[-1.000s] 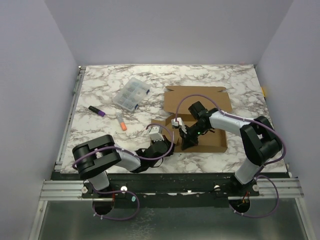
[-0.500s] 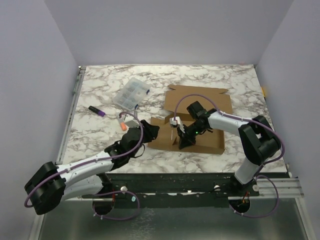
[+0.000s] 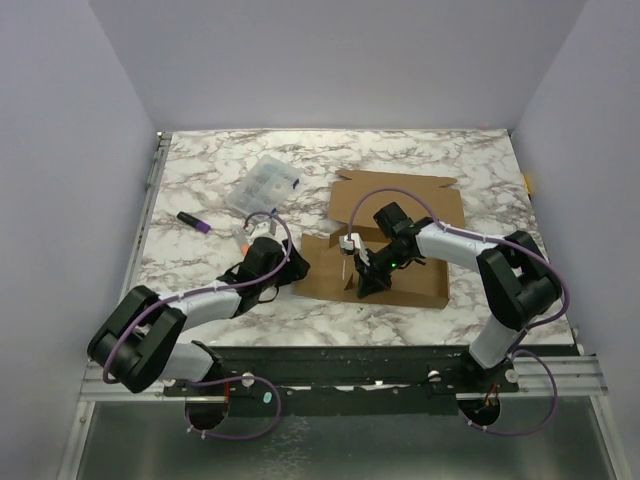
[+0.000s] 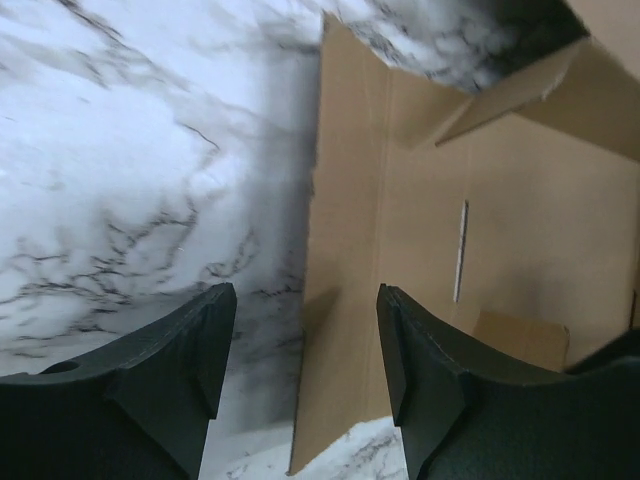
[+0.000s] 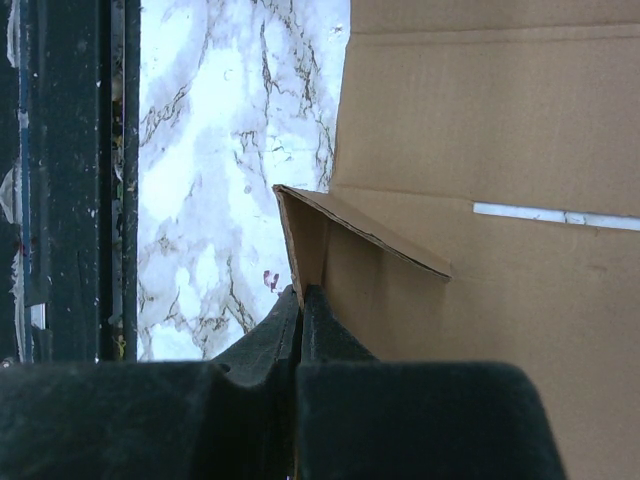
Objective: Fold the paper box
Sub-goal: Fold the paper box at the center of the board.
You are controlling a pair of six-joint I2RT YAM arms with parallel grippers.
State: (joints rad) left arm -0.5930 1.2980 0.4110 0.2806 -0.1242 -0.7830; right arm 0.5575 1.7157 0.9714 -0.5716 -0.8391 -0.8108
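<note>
Right pincer [image 5: 300, 300] tight on paper box [image 5: 480, 150]

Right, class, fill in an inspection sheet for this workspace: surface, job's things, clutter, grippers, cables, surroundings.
Surface: marble-patterned table, flat.
Job's things: paper box, partly folded, far panel lying flat.
Clutter: clear compartment case; purple marker.
Grippers: left gripper open, at the box's left edge; right gripper shut on a raised flap.
Cables: purple cable arcs above the box.
Surroundings: plain walls; dark rail and metal frame along the table's front edge.
</note>
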